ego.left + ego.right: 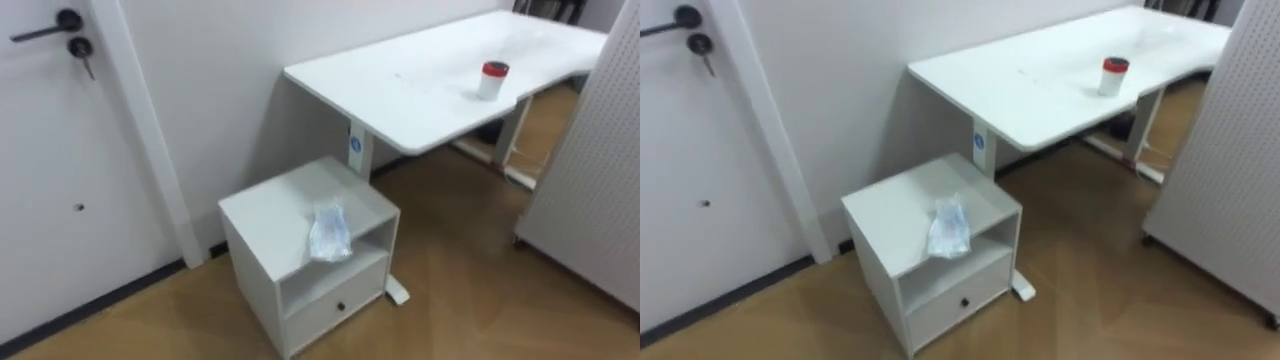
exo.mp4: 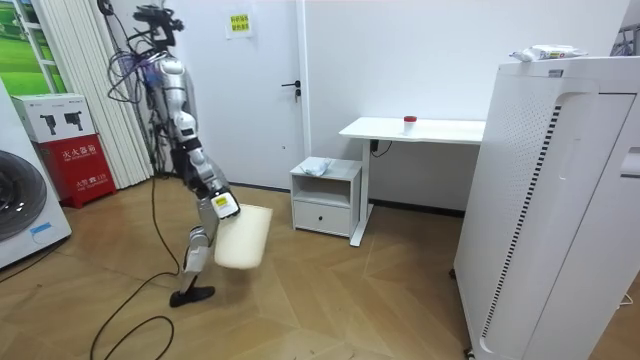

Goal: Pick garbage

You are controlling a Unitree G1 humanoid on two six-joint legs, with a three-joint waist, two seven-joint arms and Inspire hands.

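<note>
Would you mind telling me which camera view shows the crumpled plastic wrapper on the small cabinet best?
The left eye view: the plastic wrapper lies large and unobstructed on top of the cabinet, near its front edge. The right eye view shows it much the same. In the room view it is a small pale lump far off.

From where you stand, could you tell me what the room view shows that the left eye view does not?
The room view adds the washing machine, the red box and a pale container low beside the robot. The left eye view adds the key in the door lock and the blue sticker on the desk leg. Both share the crumpled plastic bag on the white side cabinet, the white desk and the red-lidded cup on it.
</note>
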